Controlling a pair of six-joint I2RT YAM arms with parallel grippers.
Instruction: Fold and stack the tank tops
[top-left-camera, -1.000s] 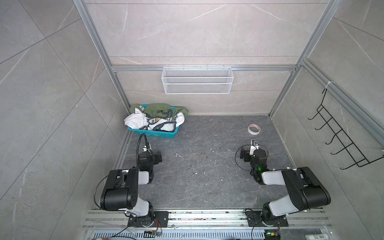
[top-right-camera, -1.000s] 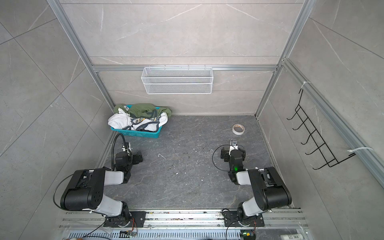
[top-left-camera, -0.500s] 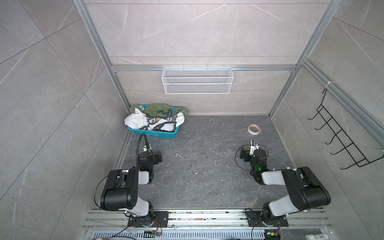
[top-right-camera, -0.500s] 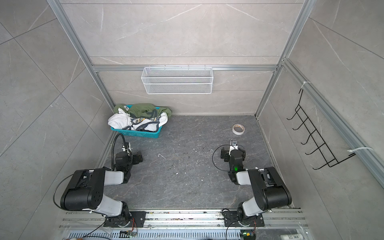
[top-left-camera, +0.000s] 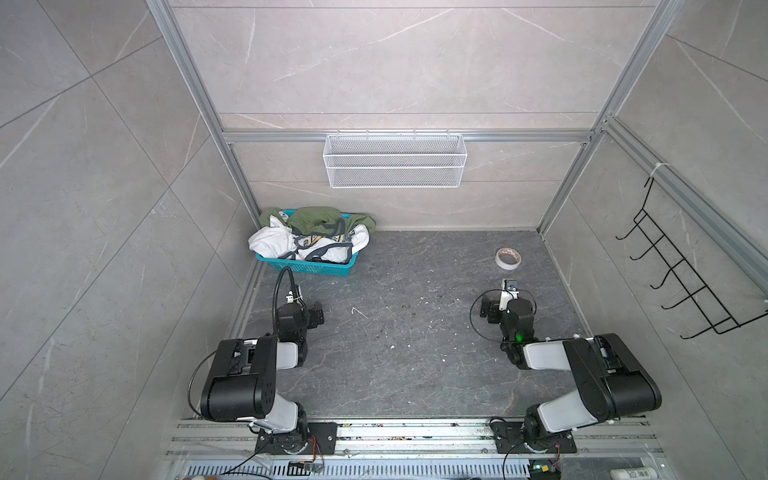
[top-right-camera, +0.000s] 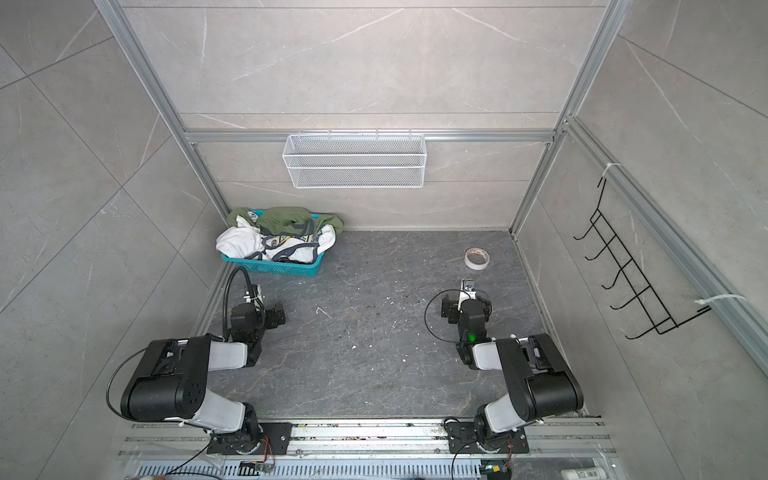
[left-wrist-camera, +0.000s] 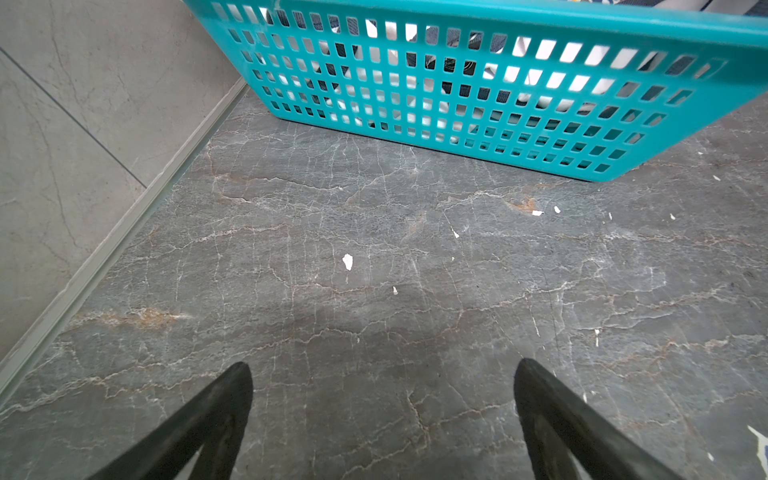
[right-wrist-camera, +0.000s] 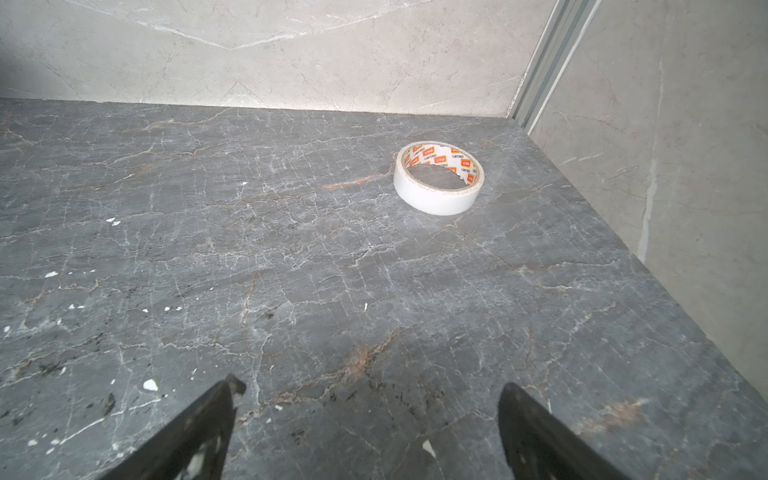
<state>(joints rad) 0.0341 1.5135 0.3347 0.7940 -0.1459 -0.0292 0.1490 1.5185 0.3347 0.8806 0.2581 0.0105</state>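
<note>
The tank tops lie crumpled together in a teal basket (top-left-camera: 307, 268) (top-right-camera: 274, 268) at the back left. The white one (top-left-camera: 270, 243) (top-right-camera: 241, 241) is in front, the olive green one (top-left-camera: 316, 218) (top-right-camera: 286, 216) behind and draped over the rim. My left gripper (top-left-camera: 296, 300) (left-wrist-camera: 382, 374) hovers low over the floor just in front of the basket (left-wrist-camera: 457, 104), open and empty. White cloth (left-wrist-camera: 415, 83) shows through the basket's holes. My right gripper (top-left-camera: 505, 301) (right-wrist-camera: 374, 388) is open and empty over bare floor on the right.
A roll of white tape (top-left-camera: 508, 257) (right-wrist-camera: 438, 178) lies ahead of the right gripper near the back right corner. A white wire shelf (top-left-camera: 395, 160) hangs on the back wall and a black hook rack (top-left-camera: 681, 282) on the right wall. Walls close in three sides.
</note>
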